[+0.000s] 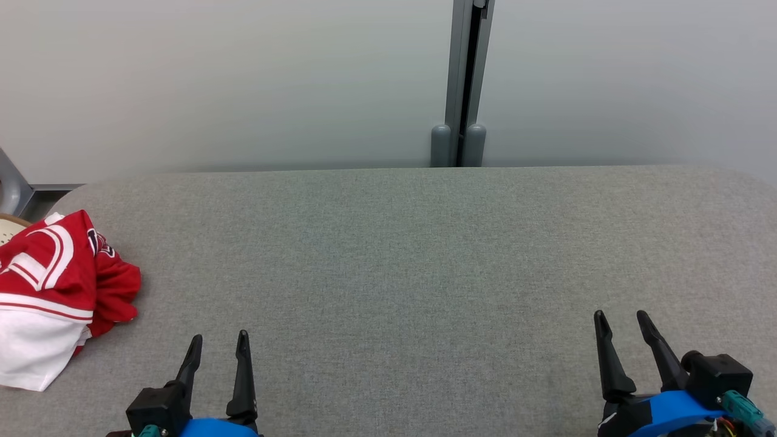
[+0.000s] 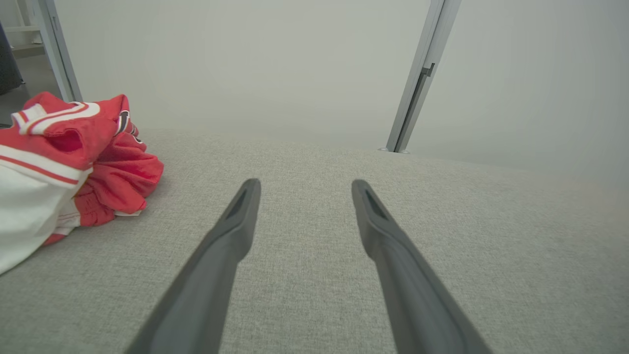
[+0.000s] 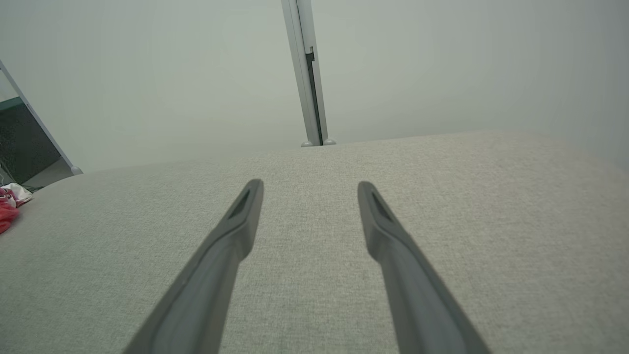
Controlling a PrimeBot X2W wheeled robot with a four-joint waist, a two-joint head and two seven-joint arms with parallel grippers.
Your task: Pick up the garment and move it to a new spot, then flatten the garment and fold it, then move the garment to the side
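The red and white garment [image 1: 54, 285] runs off the left edge, so no telling its full shape, and its dark print [image 1: 100, 243] is folded in, unreadable. From the right wrist it's a tiny sliver. The left pincer [image 1: 219, 335] and right pincer [image 1: 620, 313] get cropped at the base.

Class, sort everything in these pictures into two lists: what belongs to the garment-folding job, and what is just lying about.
Belongs to the job: grey fabric table; red-and-white garment, crumpled at its left edge; left gripper and right gripper, both open, empty.

Just there: metal post behind the table; pale wall panels.
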